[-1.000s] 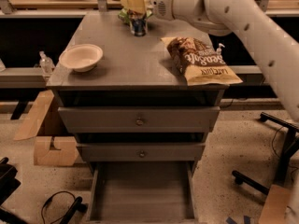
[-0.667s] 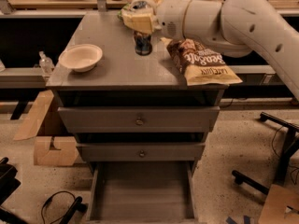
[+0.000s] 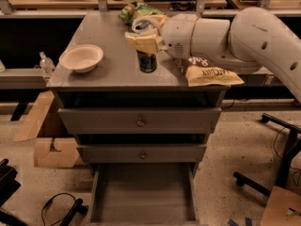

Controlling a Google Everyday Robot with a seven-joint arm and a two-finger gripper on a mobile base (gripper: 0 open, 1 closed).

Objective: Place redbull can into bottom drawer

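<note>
The redbull can [image 3: 147, 63] hangs from my gripper [image 3: 145, 42], dark lower body showing below the cream fingers [image 3: 140, 41], silver top [image 3: 142, 25] above them. The gripper is shut on the can and holds it over the front middle of the grey cabinet top [image 3: 108, 36]. The white arm [image 3: 244, 36] reaches in from the right. The bottom drawer [image 3: 141, 197] is pulled open at the foot of the cabinet, with its flat grey floor showing, directly below and in front of the can.
A cream bowl [image 3: 81, 58] sits at the left of the cabinet top. A brown chip bag [image 3: 207, 72] lies at the right under the arm. A green snack bag [image 3: 136, 11] lies at the back. Two shut drawer fronts with knobs [image 3: 140, 122] sit above the open drawer. Cardboard boxes [image 3: 54, 149] stand left.
My gripper has carried the can from the back of the cabinet top forward toward its front edge, and the arm has swung lower and closer.
</note>
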